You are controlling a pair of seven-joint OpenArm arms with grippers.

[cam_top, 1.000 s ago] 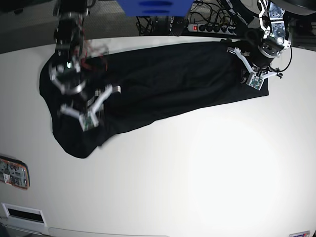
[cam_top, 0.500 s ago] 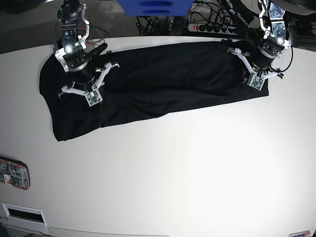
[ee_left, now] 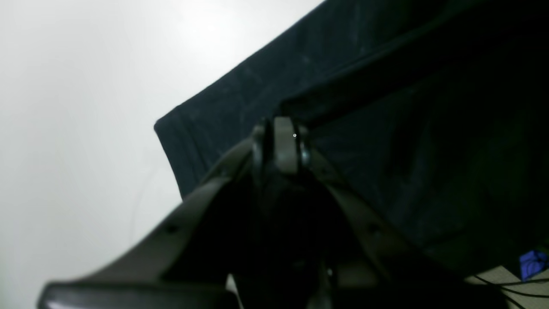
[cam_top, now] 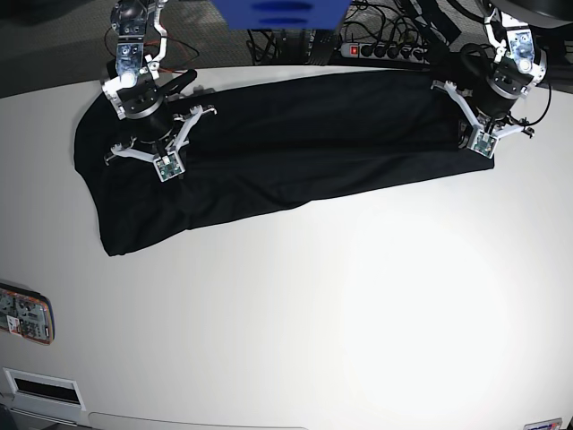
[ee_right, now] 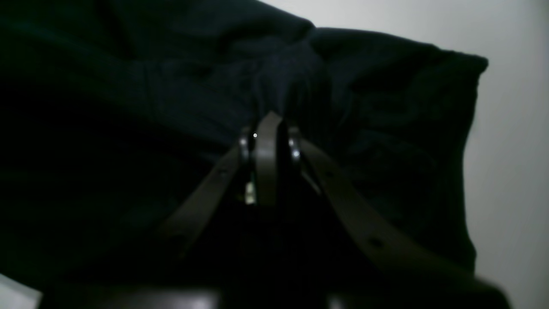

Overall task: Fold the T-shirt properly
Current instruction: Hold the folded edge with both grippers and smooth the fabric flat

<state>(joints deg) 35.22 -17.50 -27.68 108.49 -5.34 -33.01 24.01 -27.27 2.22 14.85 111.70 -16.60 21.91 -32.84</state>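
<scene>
While I look through the left wrist camera, I see the left gripper [ee_left: 281,128] with its jaws pressed together on a raised fold of the T-shirt [ee_left: 407,128], near that cloth's hemmed corner, which lies on the white table [ee_left: 77,107]. A bit of blue [ee_left: 532,262] shows at the frame's lower right, beyond the T-shirt's far edge.

From the right wrist camera, I see the right gripper [ee_right: 268,124] closed too, pinching a bunched ridge of the T-shirt [ee_right: 386,107]; dark cloth fills most of the frame, and bare table [ee_right: 510,150] runs along the T-shirt's right edge.

From the base camera, I have the T-shirt [cam_top: 295,134] stretched as a long dark band across the far part of the table [cam_top: 340,313]. My right gripper [cam_top: 166,168] sits on its left end, my left gripper [cam_top: 482,145] on its right end. A power strip [cam_top: 380,51] lies behind the T-shirt, a blue object [cam_top: 279,12] above it at the frame's top, and a small orange-edged device [cam_top: 25,313] sits well forward of the T-shirt's left end.
</scene>
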